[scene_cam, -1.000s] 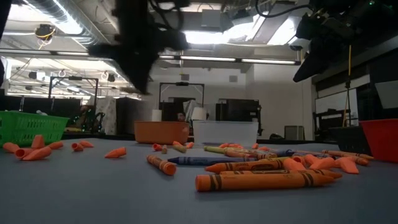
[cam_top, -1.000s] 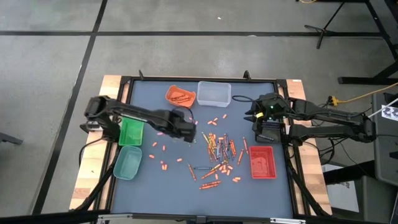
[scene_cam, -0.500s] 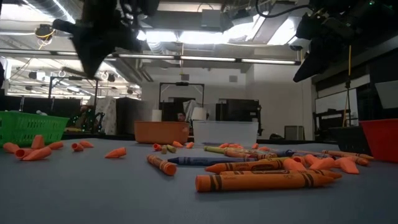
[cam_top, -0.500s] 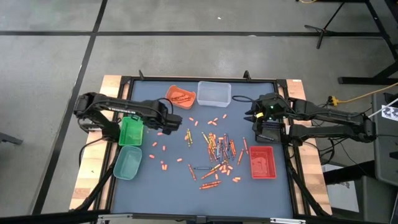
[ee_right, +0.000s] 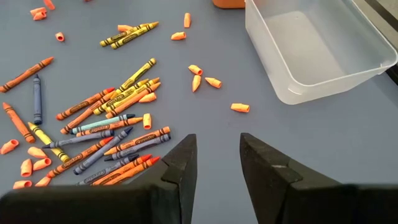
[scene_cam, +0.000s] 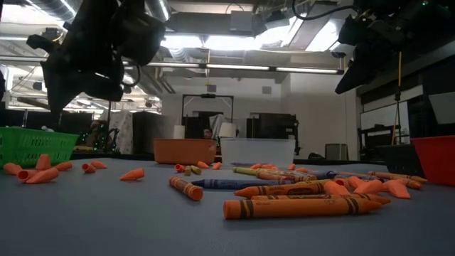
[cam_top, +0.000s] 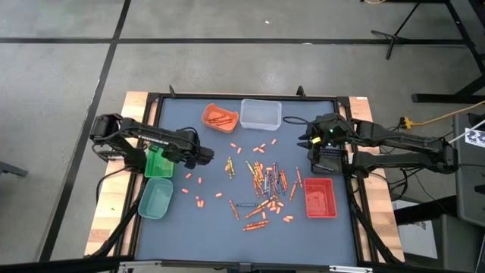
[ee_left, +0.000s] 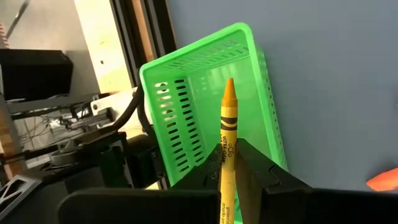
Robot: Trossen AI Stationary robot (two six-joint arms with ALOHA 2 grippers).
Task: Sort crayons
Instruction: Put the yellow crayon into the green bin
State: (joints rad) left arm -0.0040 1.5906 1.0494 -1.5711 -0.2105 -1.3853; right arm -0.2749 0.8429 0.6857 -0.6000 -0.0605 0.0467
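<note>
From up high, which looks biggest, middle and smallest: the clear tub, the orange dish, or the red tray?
1. Clear tub and red tray: they look about alike, too close to rank.
2. Orange dish: smallest.

Scattered crayons [cam_top: 261, 182] crowd mid-table; bare table [cam_top: 189, 227] lies along the near edge

**Even overhead light, one backlit view**

From above, the table [cam_top: 250, 227] is lit flat and evenly, with faint shadows. At table height, bright ceiling strip lights [scene_cam: 234, 67] glare behind the arms, turning them into dark silhouettes; the nearest crayons [scene_cam: 298, 207] look sharp. The wrist views are bright and clear, their own fingers [ee_right: 186, 168] in shadow.
</note>
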